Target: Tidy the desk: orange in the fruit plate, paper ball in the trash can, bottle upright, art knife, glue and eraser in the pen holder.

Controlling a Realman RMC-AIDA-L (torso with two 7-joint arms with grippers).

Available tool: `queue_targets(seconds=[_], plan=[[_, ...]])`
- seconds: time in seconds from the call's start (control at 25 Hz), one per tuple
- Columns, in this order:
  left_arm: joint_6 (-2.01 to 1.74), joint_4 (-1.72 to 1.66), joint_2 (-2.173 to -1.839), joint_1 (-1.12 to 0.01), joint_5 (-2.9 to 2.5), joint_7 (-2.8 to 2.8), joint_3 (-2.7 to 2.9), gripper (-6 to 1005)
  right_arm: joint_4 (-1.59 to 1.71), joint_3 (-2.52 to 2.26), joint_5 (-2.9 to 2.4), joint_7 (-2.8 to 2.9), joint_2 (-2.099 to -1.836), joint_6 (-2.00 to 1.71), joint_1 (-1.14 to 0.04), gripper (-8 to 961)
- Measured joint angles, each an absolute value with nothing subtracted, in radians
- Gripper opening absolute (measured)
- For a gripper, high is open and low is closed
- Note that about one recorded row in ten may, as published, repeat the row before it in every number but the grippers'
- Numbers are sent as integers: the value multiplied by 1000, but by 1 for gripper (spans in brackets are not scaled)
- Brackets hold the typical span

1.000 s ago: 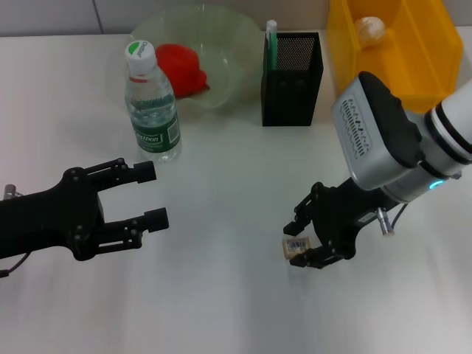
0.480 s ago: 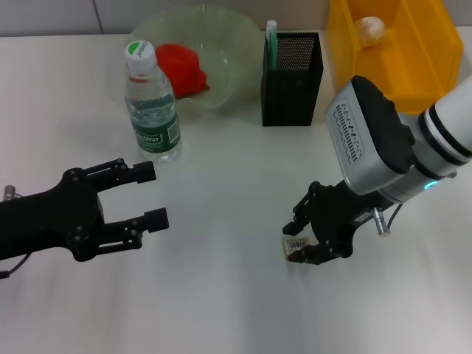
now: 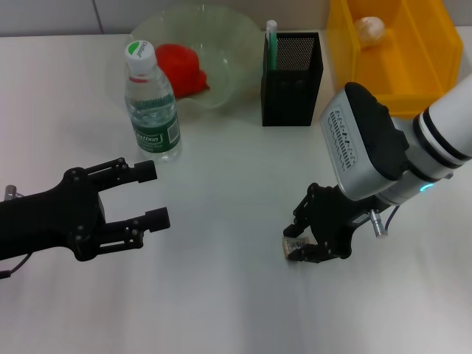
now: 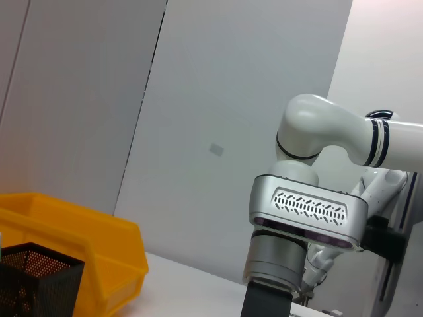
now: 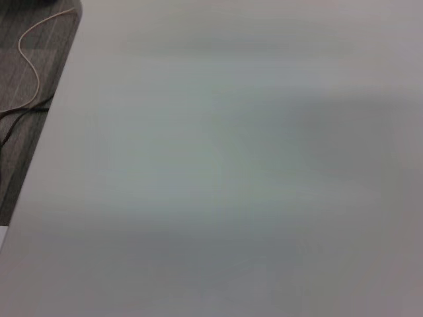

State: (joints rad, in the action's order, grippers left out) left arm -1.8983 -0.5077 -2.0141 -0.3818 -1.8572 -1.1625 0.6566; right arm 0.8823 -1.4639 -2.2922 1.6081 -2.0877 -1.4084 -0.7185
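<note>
Right gripper (image 3: 301,244): low on the desk (image 3: 221,295), fingers closing around the eraser (image 3: 292,246)
Left gripper (image 3: 151,195): hovering, fingers spread wide — idle
Pen holder (image 3: 292,70): well behind the eraser

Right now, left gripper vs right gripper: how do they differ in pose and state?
The left gripper hovers over bare table near the upright bottle, fingers spread and holding nothing. The right gripper is down at the tabletop, fingers closing around the small eraser. The left points roughly level toward the middle; the right points downward. Both are black two-finger grippers over the white table.
</note>
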Motion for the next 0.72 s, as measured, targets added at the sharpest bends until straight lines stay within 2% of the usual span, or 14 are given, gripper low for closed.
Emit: queue_targets(seconds=[0.16,0.44,0.72], plan=[[-1900,-507,-2016,-381,-1856,-1161,657,786,890,-1434,-2274,1619,-2086,-1425,-715,291],[-1905,-506,-2016,-378,-1854,-1163,657,785,957,-1185,-2254,1739,-2078,-1527,-741,262],[-1905,-504,-2019,-381,-1853,-1160,660,785,1043,-945,-2255,1974,-2076,-1442,-782,250]])
